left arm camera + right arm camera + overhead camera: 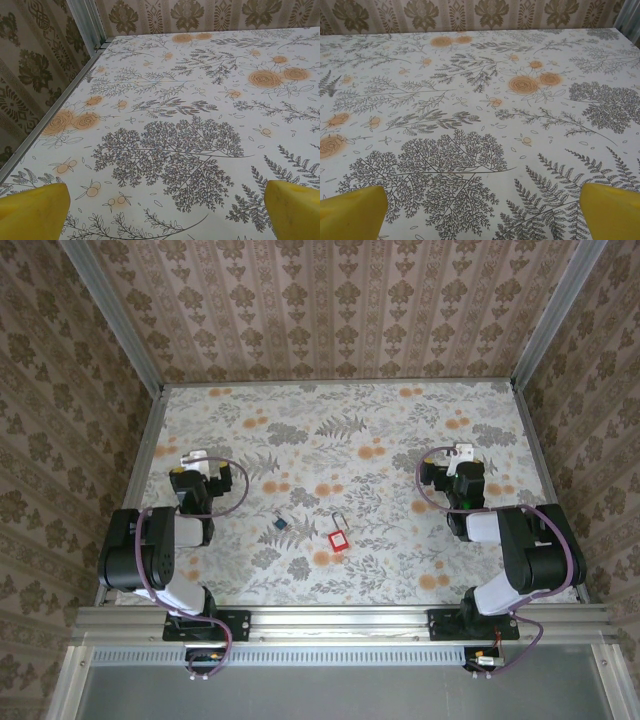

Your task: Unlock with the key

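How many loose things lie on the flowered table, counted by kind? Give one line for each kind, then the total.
Key, dark blue-teal head: 1
Padlock, red with a thin metal shackle: 1
Total: 2

key (280, 523) left of padlock (338, 539), on table (400, 570)

Left arm (150, 555) and right arm (525, 550): black joint housings, white-grey links, black base plates at 6 o'clock. Purple cable looped along each arm. Left gripper (197, 459), right gripper (462, 452): white heads at 12 o'clock; yellow fingers (31, 210).
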Motion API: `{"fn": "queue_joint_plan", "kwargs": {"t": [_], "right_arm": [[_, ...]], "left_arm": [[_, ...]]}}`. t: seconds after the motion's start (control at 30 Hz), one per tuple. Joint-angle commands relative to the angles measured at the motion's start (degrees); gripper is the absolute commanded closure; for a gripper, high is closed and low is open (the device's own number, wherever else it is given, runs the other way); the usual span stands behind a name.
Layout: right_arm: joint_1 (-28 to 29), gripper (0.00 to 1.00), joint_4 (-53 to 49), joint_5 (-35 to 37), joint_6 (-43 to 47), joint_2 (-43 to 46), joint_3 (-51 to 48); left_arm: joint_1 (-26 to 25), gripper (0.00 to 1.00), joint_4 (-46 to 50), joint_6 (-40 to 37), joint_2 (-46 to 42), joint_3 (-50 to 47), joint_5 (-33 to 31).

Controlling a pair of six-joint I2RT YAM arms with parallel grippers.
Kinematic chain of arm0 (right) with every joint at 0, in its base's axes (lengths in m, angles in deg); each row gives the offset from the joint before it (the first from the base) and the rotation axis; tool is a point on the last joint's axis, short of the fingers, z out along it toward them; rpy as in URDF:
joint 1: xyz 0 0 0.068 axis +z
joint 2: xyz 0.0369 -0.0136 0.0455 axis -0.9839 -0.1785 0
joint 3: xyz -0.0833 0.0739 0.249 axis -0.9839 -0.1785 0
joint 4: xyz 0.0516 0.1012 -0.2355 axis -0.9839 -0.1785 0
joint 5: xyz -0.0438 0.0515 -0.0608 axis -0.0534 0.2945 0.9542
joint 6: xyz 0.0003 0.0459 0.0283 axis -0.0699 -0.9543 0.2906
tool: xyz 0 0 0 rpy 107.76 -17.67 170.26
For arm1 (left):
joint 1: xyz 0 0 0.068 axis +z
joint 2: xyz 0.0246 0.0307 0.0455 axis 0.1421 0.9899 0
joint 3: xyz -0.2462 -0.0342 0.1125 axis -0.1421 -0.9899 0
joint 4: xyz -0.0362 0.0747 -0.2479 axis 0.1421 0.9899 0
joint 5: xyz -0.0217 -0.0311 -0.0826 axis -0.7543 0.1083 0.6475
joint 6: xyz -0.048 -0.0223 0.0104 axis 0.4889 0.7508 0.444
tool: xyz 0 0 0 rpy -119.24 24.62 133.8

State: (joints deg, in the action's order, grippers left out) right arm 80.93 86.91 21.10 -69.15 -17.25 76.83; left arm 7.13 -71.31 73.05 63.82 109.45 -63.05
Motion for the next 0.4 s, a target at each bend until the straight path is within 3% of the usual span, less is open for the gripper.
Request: {"fn": "queue_joint_plan", "kwargs": {"t": [0.0, 0.37], "right_arm": [[0.1, 0.0, 0.4, 1.0, -1.0, 0.3, 0.3], [0.1, 0.0, 0.3, 1.1, -1.0, 0.3, 0.3]], "left_arm": [[-0.2, 0.0, 0.8, -0.7, -0.2, 1.1, 1.3], [-1.4, 0.0, 1.8, -2.1, -0.1, 1.7, 0.3]]}}
